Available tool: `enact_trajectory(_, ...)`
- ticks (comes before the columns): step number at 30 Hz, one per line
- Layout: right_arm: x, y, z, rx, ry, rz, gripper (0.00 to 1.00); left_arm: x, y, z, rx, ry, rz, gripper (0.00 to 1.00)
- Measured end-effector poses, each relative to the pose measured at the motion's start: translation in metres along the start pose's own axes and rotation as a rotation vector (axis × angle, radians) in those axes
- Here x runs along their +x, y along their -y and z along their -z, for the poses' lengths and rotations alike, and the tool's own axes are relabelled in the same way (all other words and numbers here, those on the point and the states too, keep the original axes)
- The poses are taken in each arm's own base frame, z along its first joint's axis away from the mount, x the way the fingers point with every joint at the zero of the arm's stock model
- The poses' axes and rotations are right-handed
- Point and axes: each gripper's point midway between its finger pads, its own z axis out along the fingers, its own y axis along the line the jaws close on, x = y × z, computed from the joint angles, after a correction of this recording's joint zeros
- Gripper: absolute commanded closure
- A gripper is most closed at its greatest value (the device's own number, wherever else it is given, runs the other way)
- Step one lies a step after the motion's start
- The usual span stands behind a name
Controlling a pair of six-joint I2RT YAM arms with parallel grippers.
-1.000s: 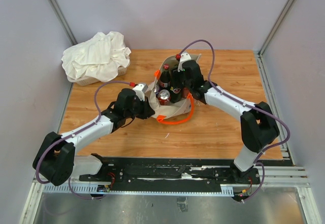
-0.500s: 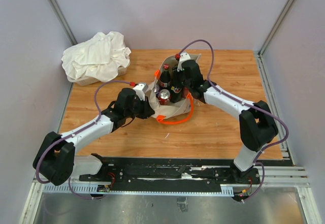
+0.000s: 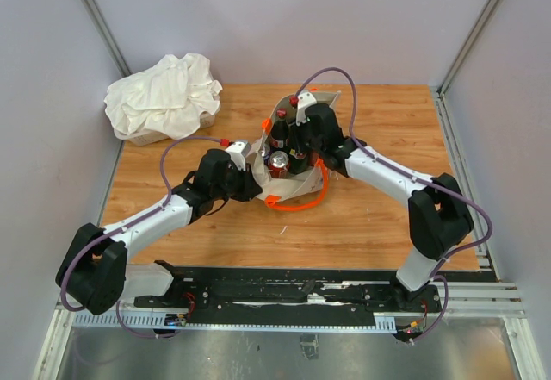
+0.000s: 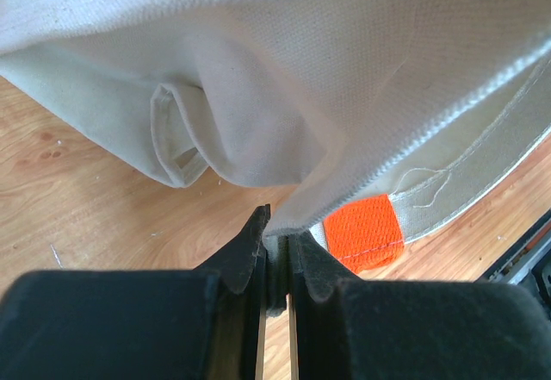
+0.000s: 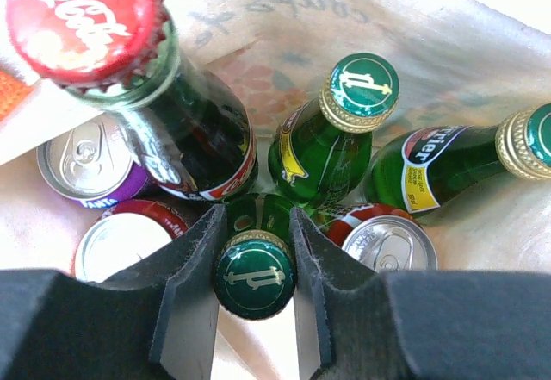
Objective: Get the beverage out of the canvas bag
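Canvas bag (image 3: 295, 189) stands open-mouthed near the middle of the tabletop (image 3: 379, 216), a little closer to the far edge than to the near one. One orange handle (image 3: 303, 207) loops down onto the wood on its near side.

The beverage being handled is a green-capped bottle (image 5: 255, 278), upright inside the bag on the side nearest the right wrist camera. The right tool (image 5: 256, 218) reaches down into the bag's mouth and is closed on this bottle. One finger lies against each side of the cap and neck, with no gap showing.

Around it in the bag:
- A cola bottle (image 5: 86, 22) with a red crown cap stands tall to the left.
- A second green bottle (image 5: 362, 87) stands upright behind.
- A third green bottle (image 5: 456, 160) with a yellow-and-white label leans over against the printed inner wall on the right.
- A purple can (image 5: 82, 163) and a red can (image 5: 120, 244) sit low on the left.
- A silver-topped can (image 5: 387, 240) sits low on the right, just beside the held bottle.

The left tool (image 4: 276, 233) is at the bag's left near rim. Its jaws are pinched narrow on the stitched canvas edge, with fabric caught between them. The canvas bag bulges in soft folds above the pinch.

A white cloth heap (image 3: 164, 96) lies in the far left corner of the tabletop, well apart from the bag.
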Motion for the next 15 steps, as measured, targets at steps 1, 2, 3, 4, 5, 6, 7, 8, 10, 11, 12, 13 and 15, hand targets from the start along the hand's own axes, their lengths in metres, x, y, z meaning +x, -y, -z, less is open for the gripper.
enact_trajectory(1, 0.000, -0.001, 0.002, -0.004, -0.003, 0.010, 0.99, 0.000, 0.000, 0.000, 0.000, 0.000, 0.000, 0.96)
enact_trajectory(2, -0.002, -0.002, 0.003, -0.007, -0.005, 0.017, 0.99, 0.000, 0.000, 0.000, -0.001, 0.000, 0.000, 0.96)
enact_trajectory(3, -0.004, -0.002, 0.005, -0.010, -0.006, 0.026, 0.99, 0.000, 0.000, 0.000, -0.001, 0.001, 0.000, 0.96)
enact_trajectory(4, -0.008, -0.003, 0.006, -0.014, -0.003, 0.034, 0.99, 0.000, 0.000, 0.000, -0.002, 0.001, 0.000, 0.96)
enact_trajectory(5, -0.013, -0.004, 0.008, -0.017, -0.001, 0.043, 0.99, 0.000, 0.000, 0.000, -0.002, 0.001, 0.000, 0.96)
enact_trajectory(6, -0.021, -0.004, 0.010, -0.020, 0.008, 0.053, 0.99, -0.001, 0.000, 0.000, -0.002, 0.001, 0.000, 0.96)
enact_trajectory(7, -0.028, -0.005, 0.014, -0.023, 0.019, 0.061, 0.99, 0.000, 0.000, 0.000, -0.002, 0.000, 0.000, 0.97)
enact_trajectory(8, -0.036, -0.006, 0.017, -0.027, 0.032, 0.071, 0.99, -0.001, 0.000, 0.000, -0.003, 0.001, 0.000, 0.96)
enact_trajectory(10, -0.057, -0.006, 0.028, -0.026, 0.067, 0.087, 0.99, -0.001, 0.000, 0.000, -0.004, 0.002, 0.000, 0.97)
enact_trajectory(11, -0.070, -0.006, 0.035, -0.026, 0.091, 0.095, 0.99, -0.001, -0.001, 0.000, -0.005, 0.002, 0.000, 0.97)
enact_trajectory(12, -0.083, -0.006, 0.043, -0.023, 0.119, 0.102, 0.99, -0.001, -0.001, 0.000, -0.006, 0.002, 0.000, 0.97)
enact_trajectory(13, -0.096, -0.004, 0.051, -0.017, 0.146, 0.110, 0.99, -0.001, -0.001, 0.000, -0.006, 0.002, 0.000, 0.97)
enact_trajectory(15, -0.125, -0.001, 0.071, -0.001, 0.207, 0.126, 0.99, -0.001, -0.001, 0.000, -0.006, 0.003, 0.000, 0.97)
